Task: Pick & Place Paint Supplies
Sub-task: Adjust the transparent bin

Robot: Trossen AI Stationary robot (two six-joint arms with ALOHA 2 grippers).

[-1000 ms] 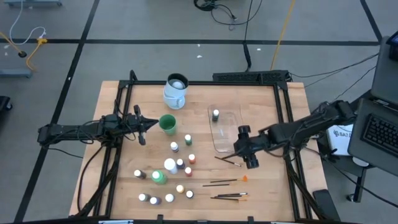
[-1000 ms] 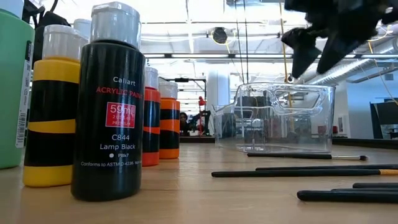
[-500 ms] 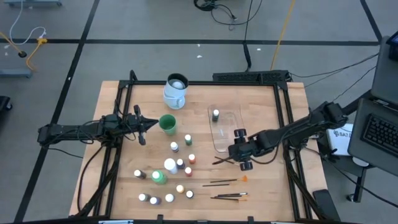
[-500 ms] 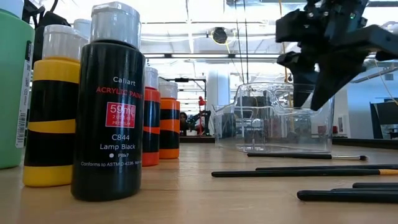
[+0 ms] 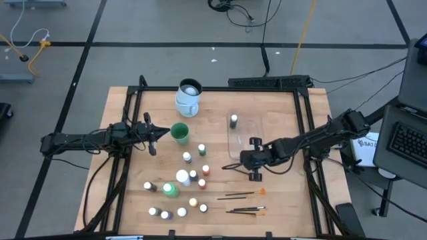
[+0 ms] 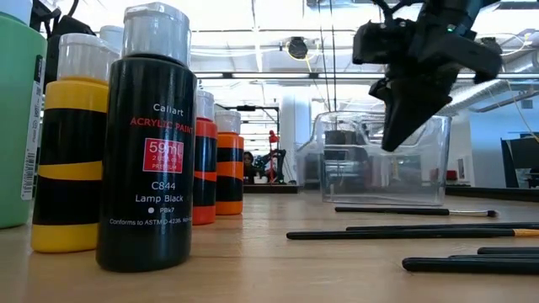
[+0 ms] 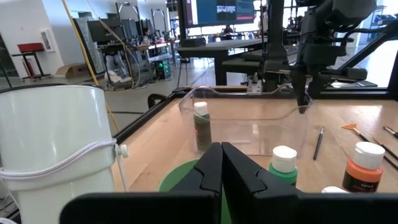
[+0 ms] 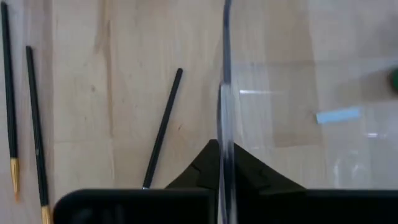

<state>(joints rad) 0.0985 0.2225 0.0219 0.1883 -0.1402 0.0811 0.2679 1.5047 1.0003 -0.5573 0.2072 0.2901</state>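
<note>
**A:** Entry. Which step am I in?

**B:** A tub step, not a pick. The right fingers (image 8: 199, 171) are closed on the thin clear wall of the tub (image 5: 248, 137), at the tub's 6 o'clock edge. The tub sits at about 1 o'clock on the tabletop (image 5: 280, 107).

**A:** Supplies?

**B:** One bottle (image 5: 233, 121) stands inside the tub at its 11 o'clock corner. The other bottles (image 5: 183, 177) are loose from centre to 7 o'clock. One brush (image 8: 163, 127) lies just beside the clamped wall. More brushes (image 5: 241, 195) lie at 5 o'clock. Most of the job is left, I judge.

**A:** Left arm?

**B:** It is waiting at 9 o'clock with the left fingers (image 7: 208, 171) closed on nothing.

**A:** Next move?

**B:** I'd guess the tub gets shifted or steadied. That wants a slow, level pull so the bottle inside stays upright and the nearby brush isn't swept. Then I release and go for that brush. It lies flat, so I'd need a low, square approach.
</note>
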